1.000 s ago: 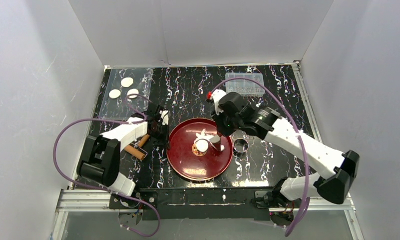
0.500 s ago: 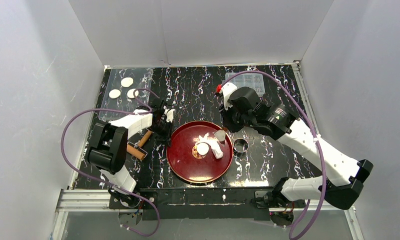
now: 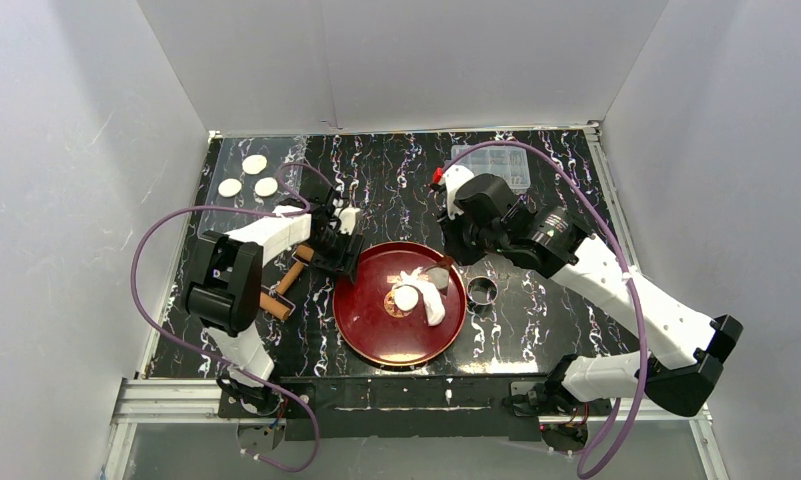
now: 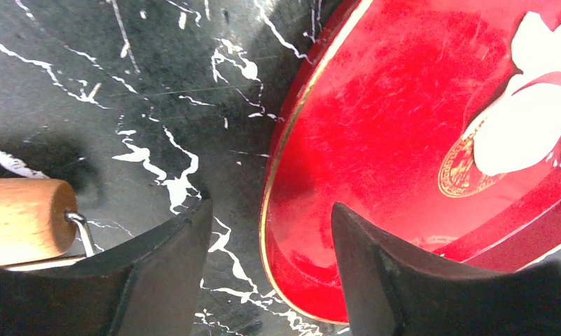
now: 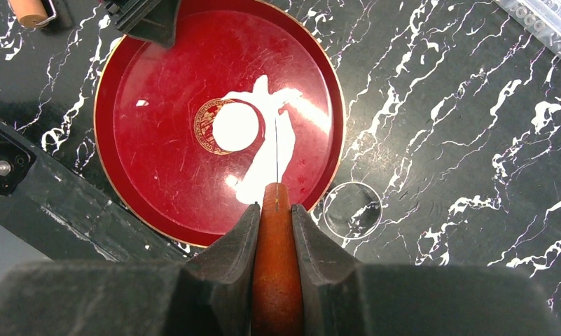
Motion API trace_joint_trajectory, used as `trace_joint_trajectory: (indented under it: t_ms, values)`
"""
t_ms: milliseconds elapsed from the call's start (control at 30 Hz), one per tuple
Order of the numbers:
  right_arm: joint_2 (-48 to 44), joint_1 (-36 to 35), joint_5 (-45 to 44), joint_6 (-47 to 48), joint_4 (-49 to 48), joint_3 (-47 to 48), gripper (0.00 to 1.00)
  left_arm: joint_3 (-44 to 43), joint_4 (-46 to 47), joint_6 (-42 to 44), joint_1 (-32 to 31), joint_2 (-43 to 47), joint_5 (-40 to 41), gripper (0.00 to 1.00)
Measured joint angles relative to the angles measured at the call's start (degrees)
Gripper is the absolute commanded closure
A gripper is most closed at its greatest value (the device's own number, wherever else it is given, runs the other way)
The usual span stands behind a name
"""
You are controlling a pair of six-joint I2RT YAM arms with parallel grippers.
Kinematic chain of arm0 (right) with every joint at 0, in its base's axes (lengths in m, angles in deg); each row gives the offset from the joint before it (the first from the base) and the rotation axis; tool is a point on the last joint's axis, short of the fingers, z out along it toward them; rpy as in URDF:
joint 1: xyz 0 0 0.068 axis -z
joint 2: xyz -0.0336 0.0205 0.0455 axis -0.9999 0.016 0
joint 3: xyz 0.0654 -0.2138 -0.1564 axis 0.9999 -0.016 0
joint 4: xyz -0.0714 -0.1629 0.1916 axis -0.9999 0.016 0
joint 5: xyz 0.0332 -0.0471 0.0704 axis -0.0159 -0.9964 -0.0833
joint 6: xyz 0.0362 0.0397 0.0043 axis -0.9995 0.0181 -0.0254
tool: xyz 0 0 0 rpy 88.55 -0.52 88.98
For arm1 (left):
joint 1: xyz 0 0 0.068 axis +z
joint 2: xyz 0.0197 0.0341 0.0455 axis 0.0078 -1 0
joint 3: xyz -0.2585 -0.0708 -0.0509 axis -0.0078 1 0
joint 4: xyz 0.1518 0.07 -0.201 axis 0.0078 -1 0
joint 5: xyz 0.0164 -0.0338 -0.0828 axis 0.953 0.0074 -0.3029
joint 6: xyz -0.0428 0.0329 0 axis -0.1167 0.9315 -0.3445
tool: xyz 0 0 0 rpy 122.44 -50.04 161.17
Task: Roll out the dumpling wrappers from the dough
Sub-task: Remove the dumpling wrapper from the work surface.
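Observation:
The red plate (image 3: 376, 325) (image 4: 389, 105) (image 5: 158, 70) holds one round white dumpling wrapper (image 3: 406, 297) (image 5: 235, 127) and a ragged white strip of dough (image 3: 431, 298) (image 5: 272, 164) curling round it. Three more wrappers (image 3: 255, 164) lie at the back left. My left gripper (image 3: 342, 260) (image 4: 272, 205) is open, and its fingers straddle the plate's left rim without touching it. My right gripper (image 3: 450, 258) (image 5: 274, 206) hangs over the plate's right edge, shut on a brown wooden tool handle (image 5: 276, 273) whose thin blade shows edge-on.
A wooden rolling pin (image 3: 281, 290) (image 4: 25, 217) lies left of the plate, close to my left gripper. A metal ring cutter (image 3: 483, 291) (image 5: 352, 208) sits just right of the plate. A clear plastic box (image 3: 491, 165) stands at the back right.
My left gripper has opened and shifted right to the plate's rim. My right gripper has drawn back a little at the plate's right edge, and the dough strip has shifted.

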Motion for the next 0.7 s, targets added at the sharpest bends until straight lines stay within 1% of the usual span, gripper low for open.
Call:
trace_joint_trajectory:
  t_ms: [100,167,233,433,500,633,700]
  values:
    - [0.17,0.00,-0.02,-0.15,0.00,0.00,0.99,-0.63,-0.37,-0.81,0.04,0.00,0.96,0.36]
    - [0.17,0.00,-0.04,-0.28,-0.02,0.00,0.99,-0.87,-0.98,-3.80,0.17,0.57,2.32,0.36]
    - [0.17,0.00,-0.07,-0.35,-0.02,0.00,0.99,0.42,-1.29,-7.74,0.44,2.99,3.34,0.35]
    - [0.07,0.00,-0.02,-0.74,-0.11,-0.33,0.99,10.95,-3.13,-19.47,0.79,16.50,5.01,0.34]
    - [0.04,0.00,-0.04,-0.85,-0.13,-0.33,0.99,14.10,-3.52,-22.08,0.76,18.25,5.14,0.34]
    - [0.02,0.00,-0.04,-1.07,-0.13,-0.35,0.99,19.21,-3.69,-24.92,-0.02,18.49,5.20,0.35]
    - [0.02,0.00,-0.04,-1.11,-0.13,-0.35,0.99,20.52,-3.58,-25.44,-0.79,18.62,5.18,0.39]
